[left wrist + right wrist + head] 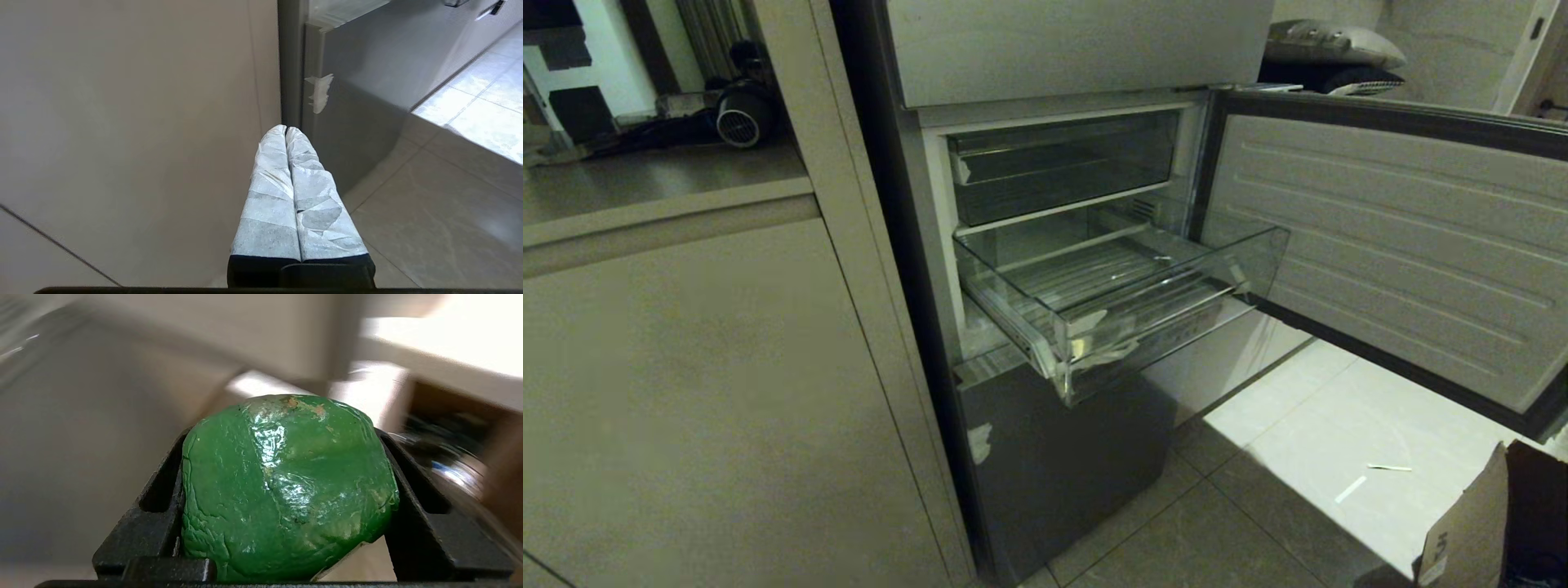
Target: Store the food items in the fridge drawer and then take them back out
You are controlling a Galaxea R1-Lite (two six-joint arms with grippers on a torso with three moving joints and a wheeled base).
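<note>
head camera high, angled down at fridge

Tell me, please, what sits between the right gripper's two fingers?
The green food item fills the gap, clamped between the right gripper's black fingers; only the right wrist view shows it.

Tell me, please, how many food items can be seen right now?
1: a glossy green food item, clamped in the right gripper. The clear fridge drawer, pulled out, shows none; the brownish-orange one may be hidden elsewhere.

fridge drawer open, bare — door flanks it.
</note>
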